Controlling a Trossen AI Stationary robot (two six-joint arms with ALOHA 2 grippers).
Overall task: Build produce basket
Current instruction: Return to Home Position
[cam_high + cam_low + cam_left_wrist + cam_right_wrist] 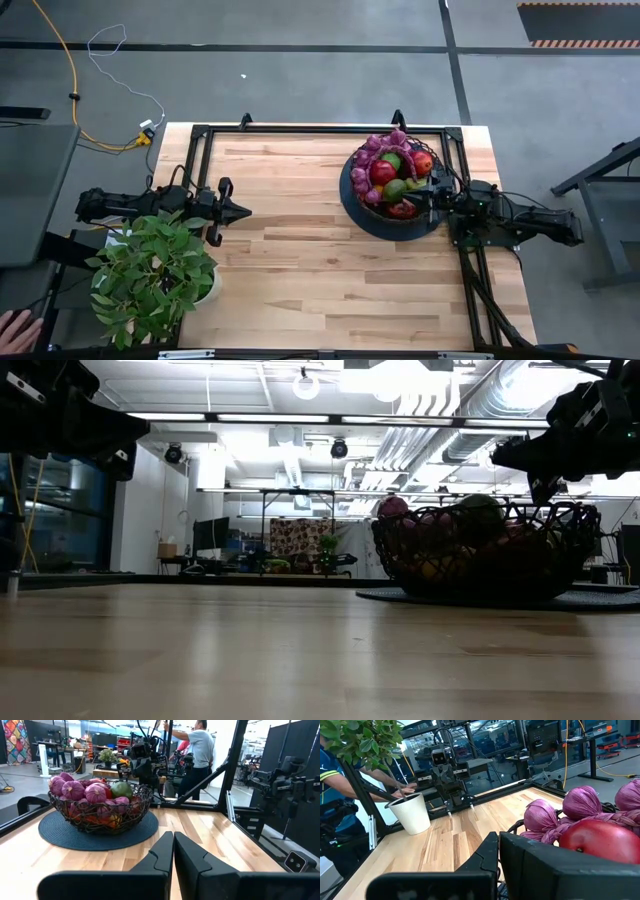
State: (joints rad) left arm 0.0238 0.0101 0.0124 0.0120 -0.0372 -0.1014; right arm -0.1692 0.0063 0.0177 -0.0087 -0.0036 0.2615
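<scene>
Black wire basket [580, 535], heaped with produce [392, 175], stands on the right side of the wooden table [300, 260]. The right gripper [428, 192], fingers together and empty, hangs over the basket's rim. The left gripper [243, 211], fingers also together, waits beside a potted plant [150, 275]. A low pull-away could snag the mesh, dragging the basket or spilling fruit.

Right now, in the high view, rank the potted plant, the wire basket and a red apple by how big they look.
Largest: potted plant, though its leaves sit nearer the camera, so that lead is unsure.
Then wire basket.
Smallest by far: red apple.
</scene>
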